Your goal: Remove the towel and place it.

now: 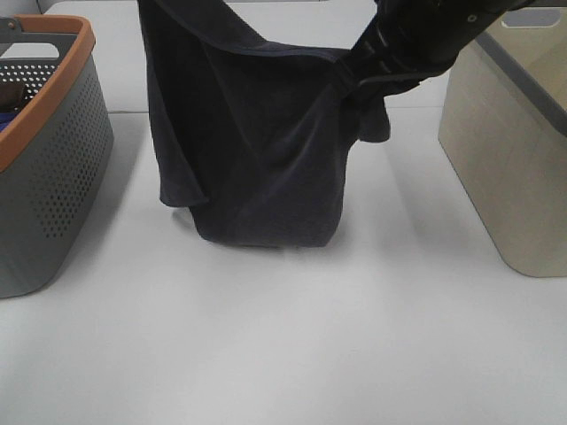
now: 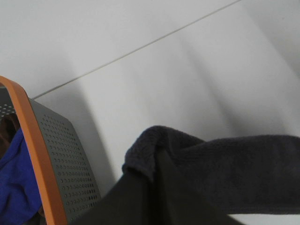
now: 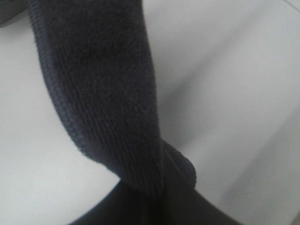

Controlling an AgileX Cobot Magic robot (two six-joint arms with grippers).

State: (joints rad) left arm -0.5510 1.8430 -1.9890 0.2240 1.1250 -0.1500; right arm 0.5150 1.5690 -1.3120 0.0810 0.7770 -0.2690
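The dark navy towel (image 1: pixel 257 142) hangs spread between my two grippers over the white table (image 1: pixel 283 345), and its lower fold touches the tabletop. My right gripper (image 1: pixel 365 60) is shut on the towel's upper right corner. My left gripper is above the top edge of the exterior view. In the left wrist view it (image 2: pixel 154 185) is shut on a corner of the towel (image 2: pixel 225 168). In the right wrist view a taut hemmed strip of towel (image 3: pixel 103 93) runs out from my shut right gripper (image 3: pixel 157 201). No white tag shows.
A grey perforated basket with an orange rim (image 1: pixel 75 62) stands at the left, also in the left wrist view (image 2: pixel 61 159), with a blue cloth (image 2: pixel 14 178) inside. A beige bin (image 1: pixel 514 150) stands at the right.
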